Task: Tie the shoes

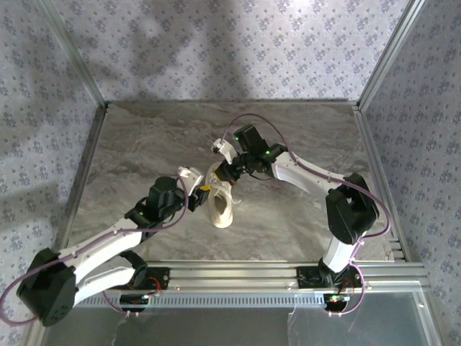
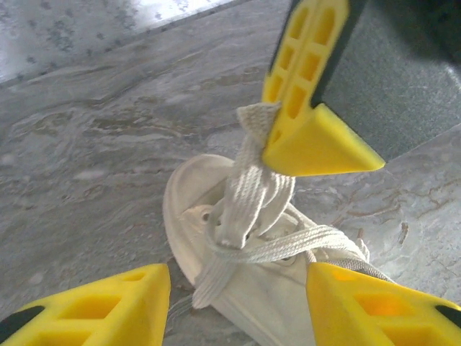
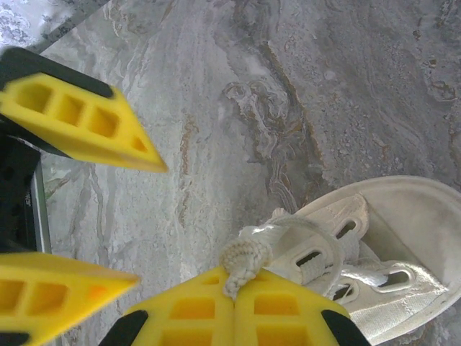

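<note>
Sneaker (image 1: 222,207): one small cream low-top resting on the grey marbled table (image 1: 144,144), with the eyelets facing up. In the top view its long axis runs from far to near, leaning slightly. The open ankle end lies past both grippers toward the arm bases, and the rounded toe end sits beneath and between the two grippers. Right gripper (image 3: 234,285): fingers pressed together, pinching a bunched strand of the white laces (image 2: 245,187). The strand rises taut from the upper eyelets to the pinch, which stands above the toe end. Left gripper (image 2: 239,277): fingers (image 2: 101,306) part open and holding nothing. One finger stands on either side of the sneaker's laced front, with the lace crossing between them. Obstruction noted: the right gripper's closed tips and the upright strand stand just ahead of the left gripper's gap, near its fingers but not touching them. A loose lace end hangs off the sneaker's side nearest the left gripper; where it finishes cannot be told. Surroundings: patterned walls (image 1: 238,43) stand beyond and to both sides of the grippers. A metal rail (image 1: 238,272) runs along the near table edge behind them, well apart from the sneaker.
</note>
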Tool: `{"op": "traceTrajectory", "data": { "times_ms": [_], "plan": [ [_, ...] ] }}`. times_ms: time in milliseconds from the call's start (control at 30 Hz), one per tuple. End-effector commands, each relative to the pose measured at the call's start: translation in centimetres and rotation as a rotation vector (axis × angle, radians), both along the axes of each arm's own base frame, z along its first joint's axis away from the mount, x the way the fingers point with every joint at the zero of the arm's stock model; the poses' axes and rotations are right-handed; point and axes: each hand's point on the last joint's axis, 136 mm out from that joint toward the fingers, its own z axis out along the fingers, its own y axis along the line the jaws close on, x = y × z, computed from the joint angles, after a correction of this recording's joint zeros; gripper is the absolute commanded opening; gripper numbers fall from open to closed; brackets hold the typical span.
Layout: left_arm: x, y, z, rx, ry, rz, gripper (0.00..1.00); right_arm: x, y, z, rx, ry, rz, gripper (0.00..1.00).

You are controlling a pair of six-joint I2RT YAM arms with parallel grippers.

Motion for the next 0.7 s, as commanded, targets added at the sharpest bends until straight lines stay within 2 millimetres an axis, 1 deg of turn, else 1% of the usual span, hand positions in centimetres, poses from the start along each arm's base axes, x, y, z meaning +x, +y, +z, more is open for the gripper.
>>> {"op": "traceTrajectory", "data": {
  "times_ms": [0, 100, 367, 467, 500, 533, 567, 600, 633, 667],
  "plan": [
    [1.1, -2.2, 2.8, -0.038, -0.102, -0.084, 0.53, -0.1, 0.0, 1.2, -0.003, 0.003, -0.02, 0.0],
    [2.0, -2.7, 2.3, -0.029, -0.106, -0.079, 0.53, -0.2, 0.0, 1.2, -0.005, 0.009, -0.022, 0.0],
    [4.2, -2.9, 1.5, -0.04, -0.112, -0.037, 0.53, -0.4, 0.1, 1.0, -0.005, 0.034, -0.022, 0.0],
    [4.6, -3.1, 1.3, -0.046, -0.106, -0.035, 0.51, -0.4, 0.3, 0.8, -0.004, 0.05, -0.023, 0.0],
    [4.8, -3.3, 1.1, -0.046, -0.1, -0.042, 0.47, -0.5, 0.3, 0.7, -0.001, 0.054, -0.021, 0.01],
    [4.8, -3.3, 1.0, -0.045, -0.095, -0.049, 0.4, -0.7, 0.4, 0.7, 0.0, 0.059, -0.016, 0.02],
    [4.9, -3.4, 0.9, -0.047, -0.088, -0.053, 0.3, -0.8, 0.5, 0.8, 0.004, 0.056, -0.01, 0.04],
    [5.0, -3.3, 0.8, -0.052, -0.082, -0.052, 0.19, -0.9, 0.6, 0.8, 0.006, 0.054, -0.006, 0.07],
    [5.1, -3.2, 0.8, -0.056, -0.076, -0.046, 0.1, -1.0, 0.7, 0.8, 0.008, 0.054, -0.003, 0.11],
    [5.1, -3.1, 0.8, -0.062, -0.072, -0.042, 0.05, -1.1, 0.7, 0.9, 0.013, 0.055, -0.001, 0.15]
  ]
}}
